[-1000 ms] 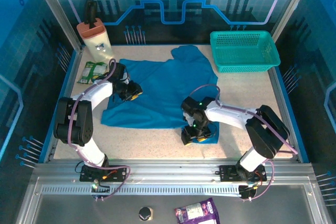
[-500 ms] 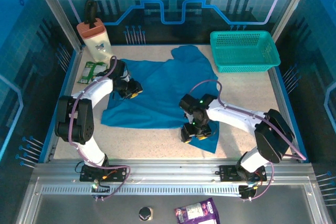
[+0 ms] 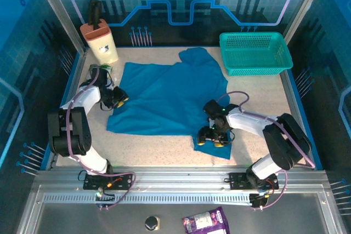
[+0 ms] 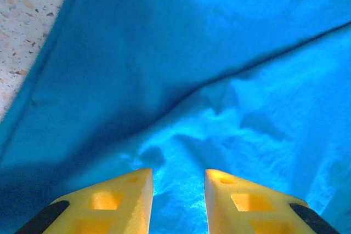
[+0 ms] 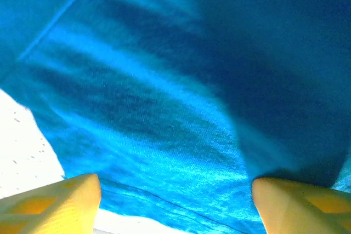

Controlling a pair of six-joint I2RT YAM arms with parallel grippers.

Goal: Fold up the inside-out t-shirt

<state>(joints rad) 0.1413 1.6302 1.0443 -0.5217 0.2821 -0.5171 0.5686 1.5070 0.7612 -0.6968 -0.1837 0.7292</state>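
Speckled beige table (image 3: pixel 164 149), blue panel walls around it. Inside-out t-shirt (image 3: pixel 170 94) lies spread on the table, wrinkly, between the two grippers. Its left edge is at the left gripper (image 3: pixel 117 98) and its near right corner is under the right gripper (image 3: pixel 214 137). One lobe of cloth sticks out on the far side, well beyond the right gripper.

Left gripper hovers above the shirt edge. In the left wrist view the yellow fingers (image 4: pixel 129 201) are drawn close with a narrow gap. Blue cloth fills the gap and creases run toward it, but it is not clenched on the shirt. Bare table shows beyond the fingertips, off to one side past the cloth edge.

Right gripper is down over the shirt corner. In the right wrist view its fingers (image 5: pixel 60 201) are spread wide, so it is released. The shirt hem runs across between the fingers and nothing is pinched. A strip of bare table shows just beside one fingertip.

Teal mesh basket (image 3: pixel 255 53) is well beyond the right gripper and further right. It is near the far cloth lobe; can't tell if touching. Beige container with black handle (image 3: pixel 98 39) stands beyond the left gripper, off the cloth. Purple packet (image 3: pixel 205 223) lies behind the right arm's base, on the metal ledge.
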